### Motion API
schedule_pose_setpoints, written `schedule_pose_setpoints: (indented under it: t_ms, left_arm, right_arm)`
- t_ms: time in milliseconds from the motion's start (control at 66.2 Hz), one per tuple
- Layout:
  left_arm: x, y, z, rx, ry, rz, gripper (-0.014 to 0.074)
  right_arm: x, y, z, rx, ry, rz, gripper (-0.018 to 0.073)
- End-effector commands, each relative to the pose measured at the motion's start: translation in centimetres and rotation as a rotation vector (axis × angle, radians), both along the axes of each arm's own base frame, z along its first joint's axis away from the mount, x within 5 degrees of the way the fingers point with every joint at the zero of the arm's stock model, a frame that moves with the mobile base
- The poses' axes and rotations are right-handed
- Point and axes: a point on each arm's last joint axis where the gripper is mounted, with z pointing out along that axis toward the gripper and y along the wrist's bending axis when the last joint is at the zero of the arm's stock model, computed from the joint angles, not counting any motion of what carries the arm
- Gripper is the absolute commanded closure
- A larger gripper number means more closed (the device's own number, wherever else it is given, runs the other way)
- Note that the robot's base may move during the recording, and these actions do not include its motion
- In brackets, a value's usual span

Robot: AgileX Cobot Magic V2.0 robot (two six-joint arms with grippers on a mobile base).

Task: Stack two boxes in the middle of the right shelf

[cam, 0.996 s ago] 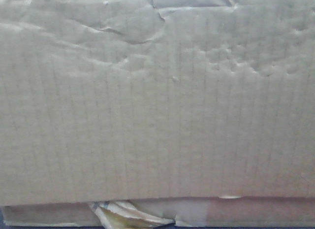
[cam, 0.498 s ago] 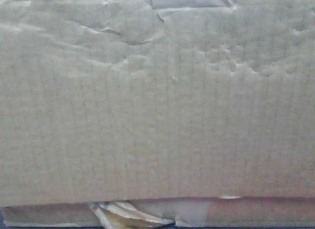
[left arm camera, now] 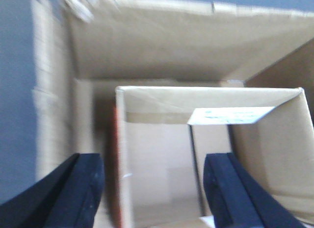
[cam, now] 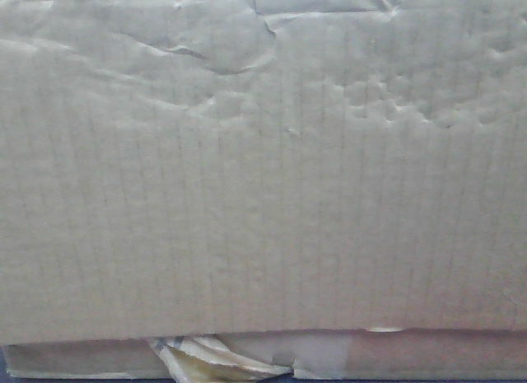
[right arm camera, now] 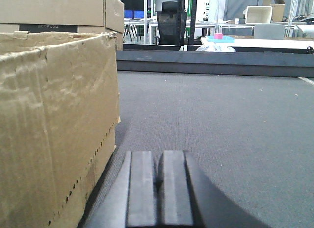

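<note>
Left gripper (left arm camera: 156, 193), fingers apart and holding nothing, hangs over an open plain brown corrugated cardboard box (left arm camera: 162, 154). One box wall runs twelve to six between the fingers. Right gripper (right arm camera: 157, 189), fingers together, sits low over the dark grey matte tabletop (right arm camera: 235, 130), with a wrinkled brown cardboard box (right arm camera: 54, 125) at nine o'clock. The left arm looks nearer.
</note>
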Motion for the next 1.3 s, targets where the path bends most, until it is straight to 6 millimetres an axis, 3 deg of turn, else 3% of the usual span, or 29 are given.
schedule_pose_setpoints:
  t_ms: [0, 196, 513, 875, 1132, 1283]
  left_arm:
    - [-0.5, 1.1, 1.2, 0.066, -0.07, 0.012, 0.0246]
    - [-0.8, 2.0, 0.6, 0.091, -0.055, 0.022, 0.0246]
    - [-0.5, 2.0, -3.9, 0.183, 0.07, 0.018, 0.0246]
    - [0.3, 3.5, -4.8, 0.154, 0.132, 0.061, 0.0246]
    - [0.4, 3.3, -5.4, 0.145, 0.176, 0.009, 0.0246]
    - [0.9, 3.2, -6.4, 0.166, 0.204, 0.007, 0.0246]
  right_arm:
    - [0.0, 0.0, 0.1, -0.005, -0.019, -0.004, 0.0727]
    - [0.0, 0.0, 0.1, -0.005, -0.019, -0.004, 0.0727]
    - [0.0, 0.0, 0.1, -0.005, -0.019, -0.004, 0.0727]
    - [0.0, 0.0, 0.2, -0.005, -0.026, -0.005, 0.0727]
    - [-0.1, 0.0, 1.1, -0.006, -0.126, -0.007, 0.0727]
    - [-1.2, 0.0, 5.1, -0.006, -0.108, -0.003, 0.0727]
